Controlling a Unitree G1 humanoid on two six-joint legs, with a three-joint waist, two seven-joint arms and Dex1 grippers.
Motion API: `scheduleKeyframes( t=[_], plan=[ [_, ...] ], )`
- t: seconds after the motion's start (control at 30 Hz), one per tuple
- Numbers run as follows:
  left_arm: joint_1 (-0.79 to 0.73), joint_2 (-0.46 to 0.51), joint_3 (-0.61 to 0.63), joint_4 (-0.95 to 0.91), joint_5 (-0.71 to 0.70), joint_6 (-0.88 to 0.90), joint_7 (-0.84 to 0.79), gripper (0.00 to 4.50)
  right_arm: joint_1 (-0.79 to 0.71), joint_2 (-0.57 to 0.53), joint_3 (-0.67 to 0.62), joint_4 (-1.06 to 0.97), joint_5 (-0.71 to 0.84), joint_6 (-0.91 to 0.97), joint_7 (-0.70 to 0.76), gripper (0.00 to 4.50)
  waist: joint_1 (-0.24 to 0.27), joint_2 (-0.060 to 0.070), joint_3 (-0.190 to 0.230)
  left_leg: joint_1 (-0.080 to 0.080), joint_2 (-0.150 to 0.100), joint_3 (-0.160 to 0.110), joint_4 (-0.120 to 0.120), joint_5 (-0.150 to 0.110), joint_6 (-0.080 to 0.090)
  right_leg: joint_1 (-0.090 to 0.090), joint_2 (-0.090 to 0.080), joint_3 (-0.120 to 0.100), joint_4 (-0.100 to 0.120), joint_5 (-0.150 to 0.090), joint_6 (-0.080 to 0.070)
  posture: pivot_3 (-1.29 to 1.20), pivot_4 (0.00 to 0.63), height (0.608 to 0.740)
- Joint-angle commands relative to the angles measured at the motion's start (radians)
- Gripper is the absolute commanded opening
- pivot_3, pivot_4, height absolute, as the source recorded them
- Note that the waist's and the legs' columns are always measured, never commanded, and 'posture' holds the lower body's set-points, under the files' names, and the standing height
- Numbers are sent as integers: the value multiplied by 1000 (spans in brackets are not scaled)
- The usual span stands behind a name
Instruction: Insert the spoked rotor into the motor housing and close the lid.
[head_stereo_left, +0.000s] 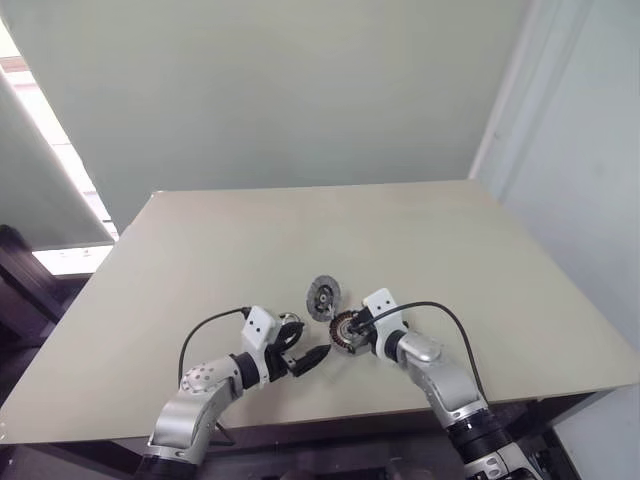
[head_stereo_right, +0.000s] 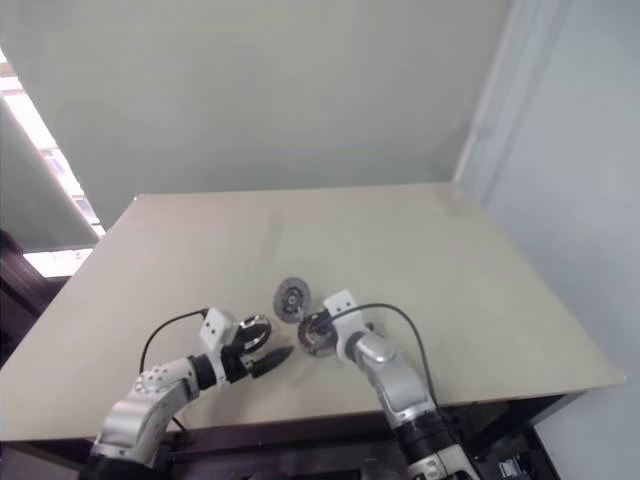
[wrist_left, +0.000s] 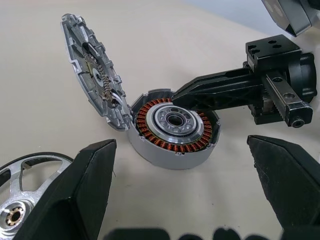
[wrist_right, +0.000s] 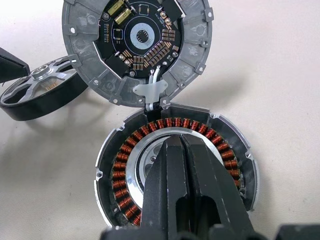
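Nearest the robot, on the beige table (head_stereo_left: 200, 260), the left gripper (head_stereo_left: 312, 357) hovers low over the surface with its two black fingers (wrist_left: 85, 185) spread wide apart and nothing between them. Just beside it, on its left, lies the spoked rotor (wrist_left: 22, 180), a shiny silver wheel with a dark outer band, tilted on the table; in the right wrist view it sits close to the lid's edge (wrist_right: 37, 92).

A little to the right, the right gripper (head_stereo_left: 352, 330) reaches in from the right with its fingers (wrist_right: 180, 185) pressed together, their tips lying over the pale silver centre of the motor housing (wrist_left: 172, 127). Whether they pinch any part of it cannot be told. The housing rests flat on the table, its ring of copper windings facing up, open.

Just beyond it, the lid (wrist_right: 135, 45) stands tilted up from the housing's far edge, joined there by a small hinge-like tab, its dark circuit face showing.
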Motion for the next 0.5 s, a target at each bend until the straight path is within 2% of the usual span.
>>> scheduleKeyframes(
  t=[0.03,0.23,0.5],
  plan=[
    [-11,3,20,-22,-8,-12,5,4500,-18,3,12,23,-15,-8,2,19,0,0,0,0,0,0,0,0,0,0,0,0,0,0,0,0,0,740],
    [-12,1,20,-20,-8,-14,8,4500,-23,-7,20,62,-32,-9,6,19,0,0,0,0,0,0,0,0,0,0,0,0,0,0,0,0,0,740],
    [-19,-3,20,-14,-11,-15,11,4500,-22,14,-35,-19,31,-57,30,19,0,0,0,0,0,0,0,0,0,0,0,0,0,0,0,0,0,740]
  ],
)
